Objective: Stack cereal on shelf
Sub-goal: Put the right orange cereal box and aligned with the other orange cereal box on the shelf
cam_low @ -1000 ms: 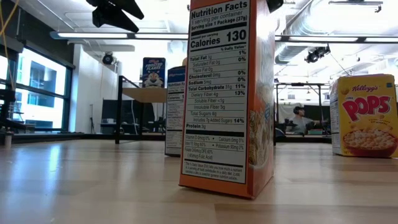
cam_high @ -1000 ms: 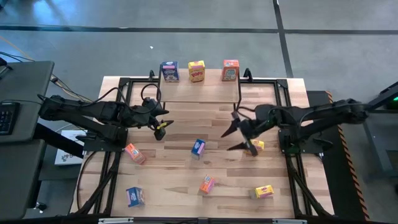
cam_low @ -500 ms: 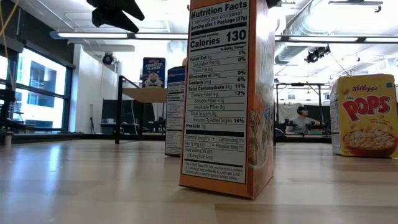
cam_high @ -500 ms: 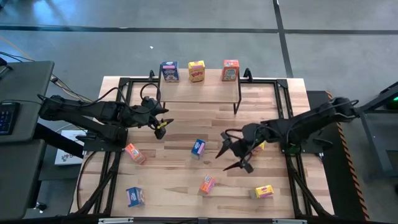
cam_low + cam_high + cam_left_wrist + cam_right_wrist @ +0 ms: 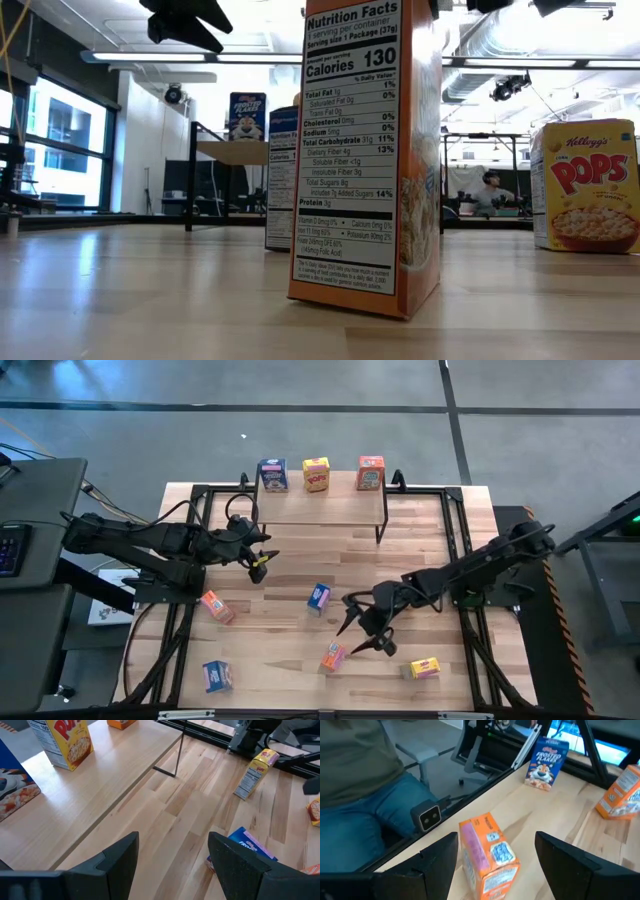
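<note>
The shelf (image 5: 320,508) stands at the table's far middle with a blue (image 5: 272,474), a yellow (image 5: 316,474) and an orange cereal box (image 5: 370,473) upright along its far edge. Loose boxes stand on the table: orange (image 5: 215,606), blue (image 5: 319,597), orange (image 5: 333,656), blue (image 5: 217,676), yellow (image 5: 425,668). My right gripper (image 5: 361,633) hangs open just right of and beyond the near orange box (image 5: 487,857), not touching it. My left gripper (image 5: 258,565) waits open above the table, left of the shelf.
A black metal frame (image 5: 200,490) runs around the table's edges. A further yellow box (image 5: 255,772) stands near the right arm. Past the table's near edge a person in jeans (image 5: 365,815) sits. Bare wood lies between the shelf and the loose boxes.
My right gripper has gone toward the table's near edge and leftward, sinking and rolling a little, from beside the shelf's right leg to the near orange box. Its fingers have stayed apart. The boxes have not moved.
</note>
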`<action>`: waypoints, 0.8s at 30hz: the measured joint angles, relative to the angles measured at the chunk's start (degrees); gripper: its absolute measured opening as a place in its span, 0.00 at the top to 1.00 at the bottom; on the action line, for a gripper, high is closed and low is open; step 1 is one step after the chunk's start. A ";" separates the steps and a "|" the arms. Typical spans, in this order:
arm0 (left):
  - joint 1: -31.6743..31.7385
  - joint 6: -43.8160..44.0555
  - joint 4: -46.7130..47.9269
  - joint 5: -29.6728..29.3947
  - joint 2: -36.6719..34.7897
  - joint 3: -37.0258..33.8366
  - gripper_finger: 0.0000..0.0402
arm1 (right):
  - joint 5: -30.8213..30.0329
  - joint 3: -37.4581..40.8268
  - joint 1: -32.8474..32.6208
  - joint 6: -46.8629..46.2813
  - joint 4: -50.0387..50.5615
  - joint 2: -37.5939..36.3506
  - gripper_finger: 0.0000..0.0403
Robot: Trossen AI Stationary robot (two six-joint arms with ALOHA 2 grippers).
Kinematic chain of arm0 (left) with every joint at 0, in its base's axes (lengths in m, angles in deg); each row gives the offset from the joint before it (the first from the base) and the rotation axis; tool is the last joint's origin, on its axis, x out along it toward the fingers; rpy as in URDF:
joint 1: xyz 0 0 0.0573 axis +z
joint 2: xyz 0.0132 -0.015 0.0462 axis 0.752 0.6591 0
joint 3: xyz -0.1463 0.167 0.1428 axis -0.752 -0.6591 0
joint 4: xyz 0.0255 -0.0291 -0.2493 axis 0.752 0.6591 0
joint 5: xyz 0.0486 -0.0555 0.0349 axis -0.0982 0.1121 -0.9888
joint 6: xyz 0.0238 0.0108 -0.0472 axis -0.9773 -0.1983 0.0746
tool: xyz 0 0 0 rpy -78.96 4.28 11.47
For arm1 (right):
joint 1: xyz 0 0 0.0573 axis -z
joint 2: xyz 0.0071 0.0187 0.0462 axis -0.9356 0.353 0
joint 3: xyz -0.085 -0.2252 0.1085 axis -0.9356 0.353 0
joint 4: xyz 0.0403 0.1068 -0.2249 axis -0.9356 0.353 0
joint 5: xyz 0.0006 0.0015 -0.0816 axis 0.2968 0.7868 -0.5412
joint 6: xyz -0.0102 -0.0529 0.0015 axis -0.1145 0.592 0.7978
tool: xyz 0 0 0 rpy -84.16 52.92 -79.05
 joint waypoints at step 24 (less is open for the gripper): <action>0.00 -0.04 0.02 -0.02 0.00 0.00 0.43 | 2.13 -9.99 0.11 4.66 4.40 3.11 0.36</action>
